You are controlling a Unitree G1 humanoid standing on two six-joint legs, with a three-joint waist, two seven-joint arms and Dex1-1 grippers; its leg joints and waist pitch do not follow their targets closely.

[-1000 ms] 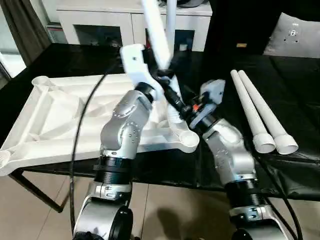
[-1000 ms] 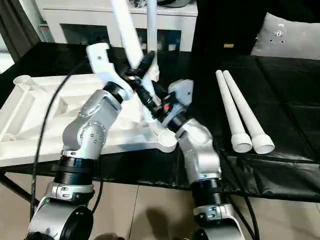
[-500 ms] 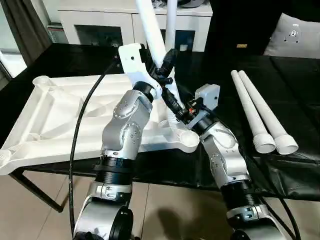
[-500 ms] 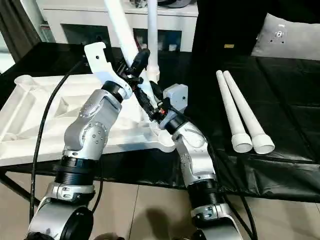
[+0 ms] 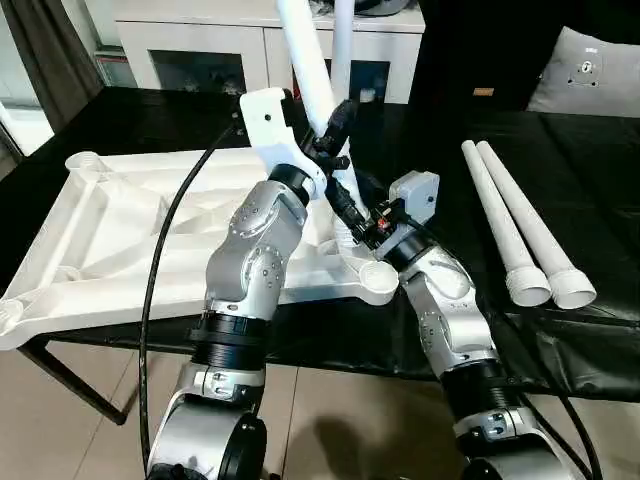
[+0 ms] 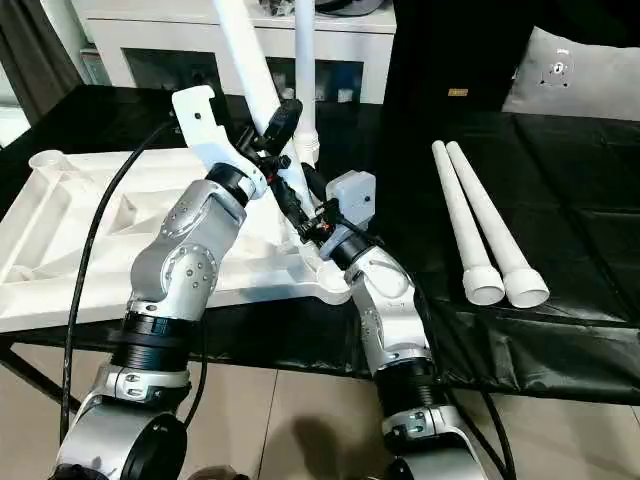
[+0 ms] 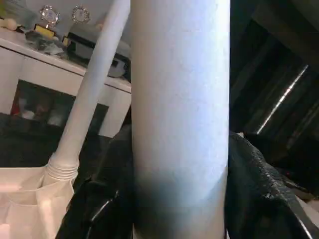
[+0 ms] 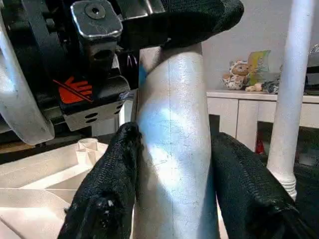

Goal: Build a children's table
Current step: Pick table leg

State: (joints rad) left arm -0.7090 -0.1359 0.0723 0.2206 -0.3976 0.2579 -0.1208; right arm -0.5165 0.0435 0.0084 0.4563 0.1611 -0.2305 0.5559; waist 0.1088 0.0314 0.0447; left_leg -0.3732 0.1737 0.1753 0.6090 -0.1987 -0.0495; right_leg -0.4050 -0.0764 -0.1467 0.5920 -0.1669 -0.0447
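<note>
Above the upturned white ribbed plastic tabletop [image 5: 130,230], both black pincers, left [image 5: 333,135] and right [image 5: 352,212], gripped a long white tapered leg [image 5: 305,60], which needed holding upright over its corner socket.

Work surface is a table w/ black cloth [image 5: 560,330], wrinkled at the near right edge. Behind it stands a white cabinet [image 5: 190,40] w/ dark glass doors; small items sit inside, too small to tell. On the cabinet top, right wrist view shows a little plush toy [image 8: 238,74] beside a colourful card [image 8: 259,64]. Far right, a grey cushion [image 5: 590,70] leans against a dark background. Floor [image 5: 340,420] is beige tiles. Dark curtain [image 5: 40,50] at far left.
</note>
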